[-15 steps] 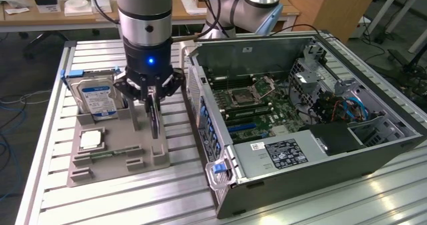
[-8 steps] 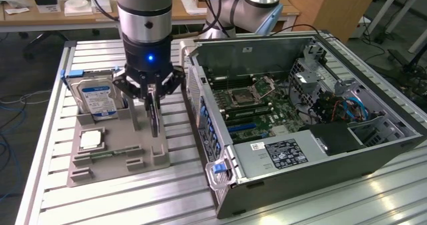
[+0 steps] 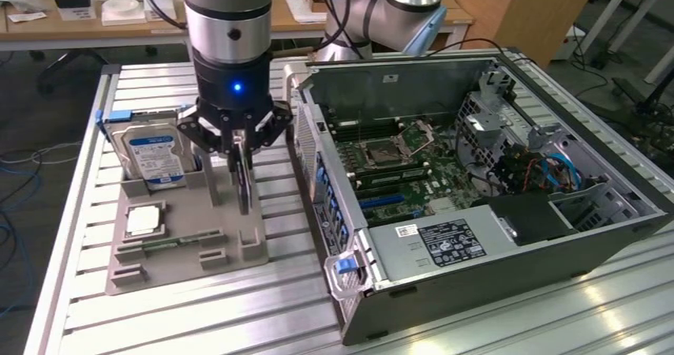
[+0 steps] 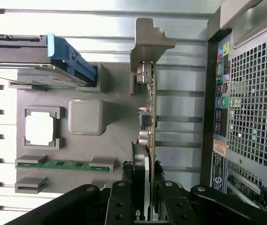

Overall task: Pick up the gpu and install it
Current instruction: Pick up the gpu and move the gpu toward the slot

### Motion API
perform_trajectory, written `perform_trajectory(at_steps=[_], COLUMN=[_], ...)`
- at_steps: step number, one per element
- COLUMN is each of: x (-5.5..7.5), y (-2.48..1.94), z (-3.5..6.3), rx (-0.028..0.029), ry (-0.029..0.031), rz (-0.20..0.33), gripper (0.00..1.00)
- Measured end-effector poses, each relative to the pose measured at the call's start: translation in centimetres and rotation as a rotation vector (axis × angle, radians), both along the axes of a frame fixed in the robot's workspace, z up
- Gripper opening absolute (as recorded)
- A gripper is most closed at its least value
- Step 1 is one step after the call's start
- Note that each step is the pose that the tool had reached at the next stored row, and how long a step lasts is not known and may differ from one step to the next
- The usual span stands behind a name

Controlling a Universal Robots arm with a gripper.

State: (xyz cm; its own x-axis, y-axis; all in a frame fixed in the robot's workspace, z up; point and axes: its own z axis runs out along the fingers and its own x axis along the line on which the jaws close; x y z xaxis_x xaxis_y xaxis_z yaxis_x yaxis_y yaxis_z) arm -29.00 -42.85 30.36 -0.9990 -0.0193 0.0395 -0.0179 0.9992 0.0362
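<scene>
item: gripper (image 3: 242,151) (image 4: 143,190), black, hanging straight down from the arm's grey wrist, a blue light lit on its body; jaws drawn narrow and clamped on the gpu (image 3: 245,185) (image 4: 151,112), with the fingers (image 4: 119,206) pressed against both faces of the card. gpu: thin dark card standing on its edge over the grey holder tray (image 3: 226,248) (image 4: 119,117), black fan side just beside one finger, silver bracket (image 4: 148,42) at the end away from the gripper; whether the lower edge sits in the tray or has left it cannot be told. same tray, towards the exterior view's left: hard drive (image 3: 156,156) (image 4: 28,74) upright in its slot, blue-white label, blue frame (image 4: 72,58); nearer the camera a square silver processor chip (image 3: 144,219) (image 4: 40,129) lying flat in a recess; below that a slim green memory stick (image 3: 169,243) (image 4: 63,164) lying in its clips. on the exterior view's right of the tray, close by: computer case (image 3: 495,280) (image 4: 255,93), side open, showing the motherboard (image 3: 395,154) and a grey power supply (image 3: 443,241) with a black label. all of it rests on a slotted aluminium table (image 3: 158,323) (image 4: 100,33).
</scene>
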Motion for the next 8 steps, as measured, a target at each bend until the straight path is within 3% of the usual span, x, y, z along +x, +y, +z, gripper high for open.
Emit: perform_trajectory(at_steps=[8], x=[0.00], y=[0.00], z=[0.53], rx=[0.0001], ry=[-0.0001], rz=[0.000], gripper=[0.27])
